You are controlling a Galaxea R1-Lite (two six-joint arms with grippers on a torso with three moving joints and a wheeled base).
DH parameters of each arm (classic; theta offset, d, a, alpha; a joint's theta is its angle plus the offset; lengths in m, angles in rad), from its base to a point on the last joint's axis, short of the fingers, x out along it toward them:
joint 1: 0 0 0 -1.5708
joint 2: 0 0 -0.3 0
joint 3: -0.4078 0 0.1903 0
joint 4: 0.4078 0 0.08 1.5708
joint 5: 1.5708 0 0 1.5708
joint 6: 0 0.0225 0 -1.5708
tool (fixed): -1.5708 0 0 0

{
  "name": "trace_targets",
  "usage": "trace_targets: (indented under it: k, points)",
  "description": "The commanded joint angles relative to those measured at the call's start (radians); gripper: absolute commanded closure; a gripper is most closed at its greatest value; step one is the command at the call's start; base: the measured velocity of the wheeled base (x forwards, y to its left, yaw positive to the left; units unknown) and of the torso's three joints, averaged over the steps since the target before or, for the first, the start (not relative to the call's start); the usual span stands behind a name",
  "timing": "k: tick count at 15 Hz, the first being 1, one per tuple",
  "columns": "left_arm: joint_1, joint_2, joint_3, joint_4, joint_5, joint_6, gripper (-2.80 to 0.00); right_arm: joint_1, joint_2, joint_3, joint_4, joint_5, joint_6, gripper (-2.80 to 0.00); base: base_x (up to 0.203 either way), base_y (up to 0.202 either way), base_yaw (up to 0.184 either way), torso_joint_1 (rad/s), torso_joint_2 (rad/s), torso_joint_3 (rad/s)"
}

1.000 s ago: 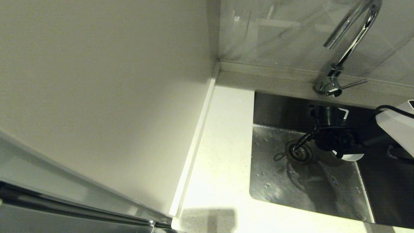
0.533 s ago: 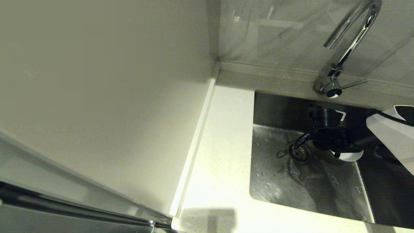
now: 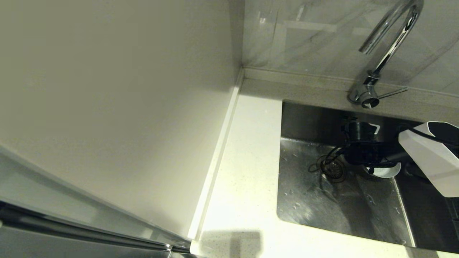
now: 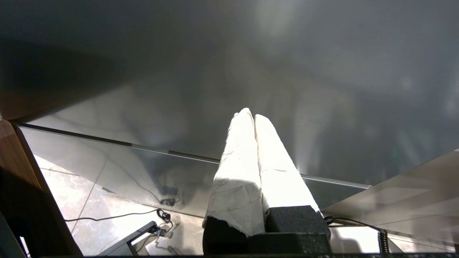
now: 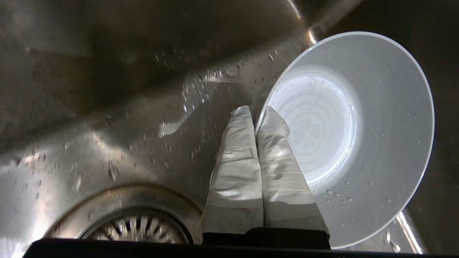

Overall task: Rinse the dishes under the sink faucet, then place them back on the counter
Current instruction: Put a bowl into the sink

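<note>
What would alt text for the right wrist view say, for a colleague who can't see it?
The right gripper, fingers wrapped in white, is shut on the rim of a small pale blue-white bowl speckled with droplets and tilted on edge. Behind lies the wet brushed stainless steel sink, its round drain strainer close by.

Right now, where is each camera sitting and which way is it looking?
Head view: high up, looking down at the counter, sink and faucet; the right arm reaches into the sink.
Left wrist view: behind the shut left gripper, away from the sink, facing a dark glossy panel.
Right wrist view: behind the right gripper, inside the sink, pinching the bowl rim.
Shared: head and right wrist views both show the bowl and drain.
</note>
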Motion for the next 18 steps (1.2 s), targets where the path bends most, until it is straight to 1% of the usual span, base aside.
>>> trace_targets:
  k: [1, 5, 8, 14, 18]
  points:
    - [0.0, 0.0, 0.003, -0.001, 0.0, 0.0, 0.0, -0.002, 0.038, -0.04, -0.003, -0.009, -0.006, 0.0, 0.0, 0.0, 0.0, 0.0, 0.0, 0.0]
    - [0.0, 0.0, 0.003, 0.0, 0.0, 0.0, 0.0, -0.012, 0.075, -0.077, 0.005, -0.008, -0.02, 0.0, 0.0, 0.0, 0.0, 0.0, 0.0, 0.0]
    - [0.0, 0.0, 0.003, -0.001, 0.0, 0.0, 0.0, -0.021, 0.085, -0.081, 0.076, -0.006, -0.011, 0.0, 0.0, 0.0, 0.0, 0.0, 0.0, 0.0]
    - [0.0, 0.0, 0.003, -0.001, 0.0, 0.0, 0.0, -0.025, 0.114, -0.135, 0.107, -0.006, -0.016, 0.0, 0.0, 0.0, 0.0, 0.0, 0.0, 0.0]
    - [0.0, 0.0, 0.003, 0.0, 0.0, 0.0, 0.0, -0.022, 0.126, -0.149, 0.119, -0.005, -0.017, 0.0, 0.0, 0.0, 0.0, 0.0, 0.0, 0.0]
